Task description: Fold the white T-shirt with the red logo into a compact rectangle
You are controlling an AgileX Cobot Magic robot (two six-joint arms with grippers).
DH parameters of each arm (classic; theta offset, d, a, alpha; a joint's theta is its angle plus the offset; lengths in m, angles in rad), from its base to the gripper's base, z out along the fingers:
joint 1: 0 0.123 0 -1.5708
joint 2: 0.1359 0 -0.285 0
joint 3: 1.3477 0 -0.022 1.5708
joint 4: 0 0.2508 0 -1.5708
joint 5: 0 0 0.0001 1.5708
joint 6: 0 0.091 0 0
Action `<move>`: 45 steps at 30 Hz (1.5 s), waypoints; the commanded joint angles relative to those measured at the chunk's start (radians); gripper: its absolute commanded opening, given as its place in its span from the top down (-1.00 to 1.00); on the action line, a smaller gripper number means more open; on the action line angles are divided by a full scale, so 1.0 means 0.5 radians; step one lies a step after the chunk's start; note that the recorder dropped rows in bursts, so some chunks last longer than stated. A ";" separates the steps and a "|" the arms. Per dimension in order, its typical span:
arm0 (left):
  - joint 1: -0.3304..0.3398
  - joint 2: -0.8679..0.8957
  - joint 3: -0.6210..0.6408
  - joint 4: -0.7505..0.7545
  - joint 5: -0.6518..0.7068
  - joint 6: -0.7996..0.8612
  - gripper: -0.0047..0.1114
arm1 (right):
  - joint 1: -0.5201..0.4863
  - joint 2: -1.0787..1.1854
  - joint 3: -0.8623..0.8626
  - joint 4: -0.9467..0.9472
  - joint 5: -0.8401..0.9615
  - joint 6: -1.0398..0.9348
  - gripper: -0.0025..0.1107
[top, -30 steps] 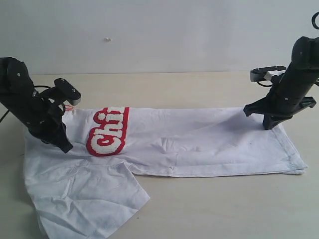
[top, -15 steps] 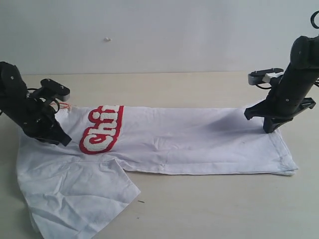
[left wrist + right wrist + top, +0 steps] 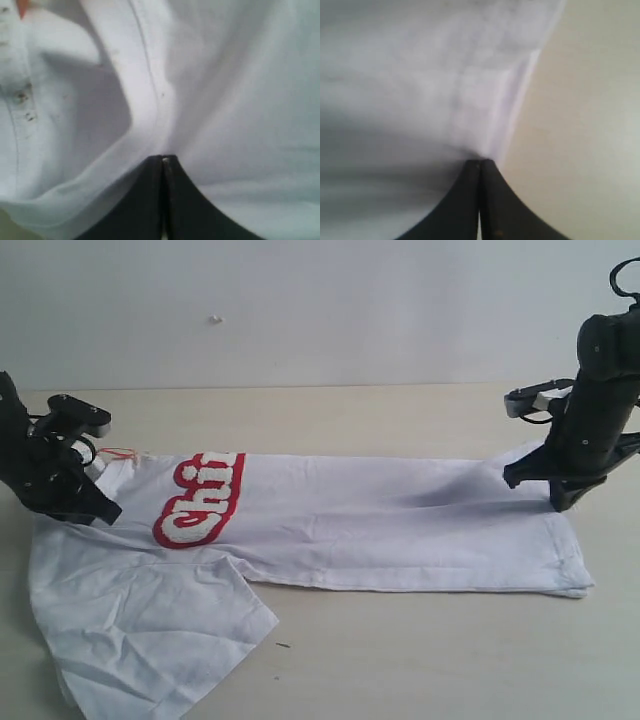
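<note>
While my left pincer [image 3: 163, 160] clamps the white T-shirt [image 3: 380, 530] near its collar [image 3: 15, 75] and my right pincer [image 3: 480, 161] pinches its hem edge [image 3: 520, 100], it lies stretched across the table [image 3: 430, 650], bare tabletop along both long edges.

We look over the table [image 3: 450, 660] from its near side, slightly above, facing the far wall [image 3: 400, 310]. Our left wrist view looks past the left gripper [image 3: 163, 160], very close to the white T-shirt [image 3: 400, 530] at the left. The right wrist view looks likewise past the right gripper [image 3: 480, 161] at the shirt's right edge. The exterior view shares both spots.
</note>
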 commanded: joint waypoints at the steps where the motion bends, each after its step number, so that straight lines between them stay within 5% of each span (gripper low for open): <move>1: 0.031 -0.105 0.024 0.048 -0.034 -0.062 0.92 | -0.034 -0.143 0.019 -0.124 0.072 0.009 0.96; 6: 0.014 -0.363 0.024 -0.425 0.065 0.479 0.92 | -0.034 -0.343 0.019 0.167 0.058 -0.254 0.96; 10: 0.013 -0.541 0.024 -1.008 0.349 1.071 0.92 | -0.034 -0.469 0.019 0.783 0.062 -0.731 0.96; 16: -0.009 -0.620 0.117 -1.079 0.425 1.165 0.92 | -0.034 -0.400 0.066 1.430 0.030 -1.093 0.96; 30: -0.009 -0.506 0.236 -1.015 0.203 1.200 0.92 | -0.034 0.087 0.095 0.625 -0.470 -0.496 0.96; 36: -0.022 -0.506 0.236 -1.012 0.465 1.349 0.92 | -0.034 0.082 0.095 0.580 -0.413 -0.462 0.96; 45: -0.455 -0.657 0.236 -0.915 0.591 1.380 0.72 | -0.034 -0.031 0.095 0.658 -0.363 -0.462 0.96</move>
